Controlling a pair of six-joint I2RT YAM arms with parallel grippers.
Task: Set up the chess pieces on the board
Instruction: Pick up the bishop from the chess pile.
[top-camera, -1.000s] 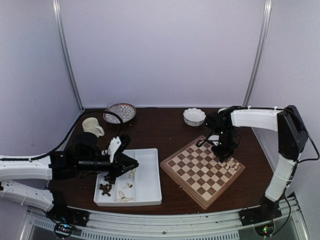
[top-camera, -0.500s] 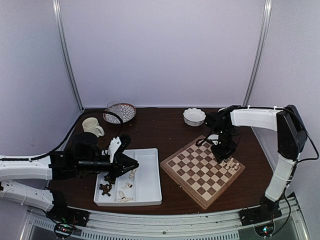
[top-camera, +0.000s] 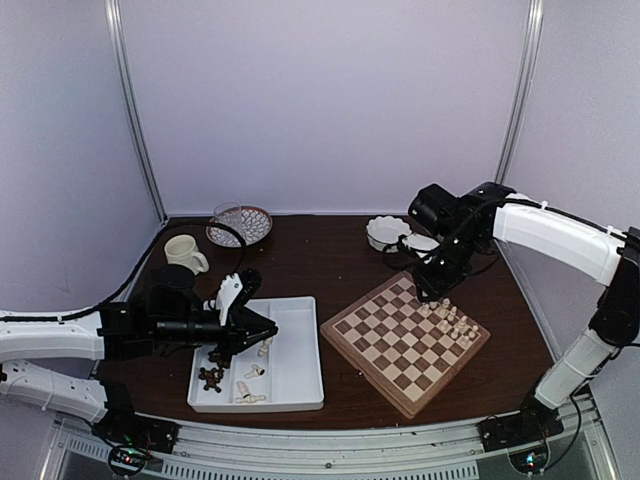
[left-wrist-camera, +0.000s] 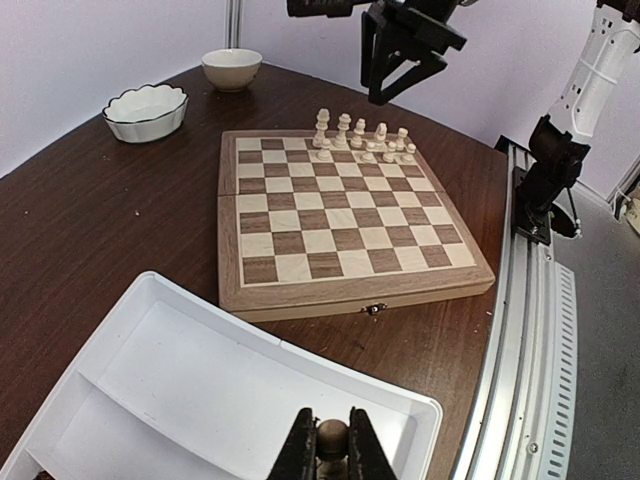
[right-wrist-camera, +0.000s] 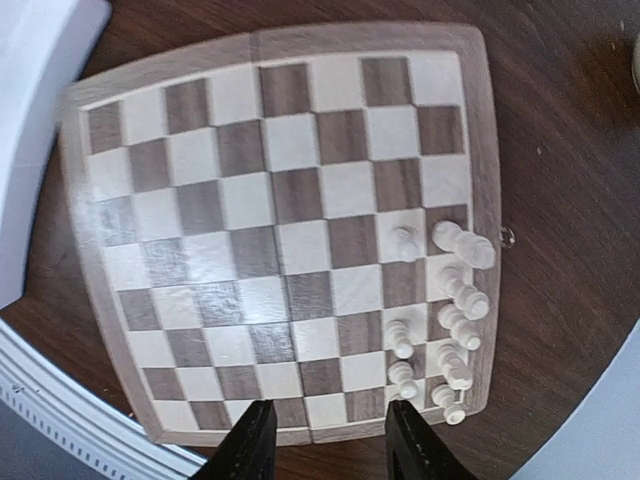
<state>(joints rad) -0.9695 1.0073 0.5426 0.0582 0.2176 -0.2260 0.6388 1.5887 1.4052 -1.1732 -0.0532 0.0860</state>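
Chess pieces (right-wrist-camera: 462, 293) are being shown in two places. Eight pale ones are standing on the board (top-camera: 390, 350), grouped in two short rows along one edge. Others are lying in the white tray (top-camera: 295, 365) to the left of it. One board, one tray, one mug (top-camera: 185, 252), one patterned bowl (top-camera: 243, 224) and two white bowls (left-wrist-camera: 146, 105) are being carried by the dark table (top-camera: 320, 260).

Both white bowls are being seen whole only by the left wrist camera; from above, one is being largely covered by the right arm (top-camera: 545, 232). The eight standing pieces are being counted most easily in the right wrist view, which is looking straight down on them. The tray's contents are being shown only from above: a small cluster of dark pieces (top-camera: 210, 378) and a few pale pieces (top-camera: 250, 385), all in its left half.

A dark piece (left-wrist-camera: 332, 436) is being pinched between the narrowly set fingers of the left gripper (left-wrist-camera: 332, 447), over the tray. The right gripper (right-wrist-camera: 325, 440) is being held above the board, close to the pale rows, with its fingers set apart and nothing between them.
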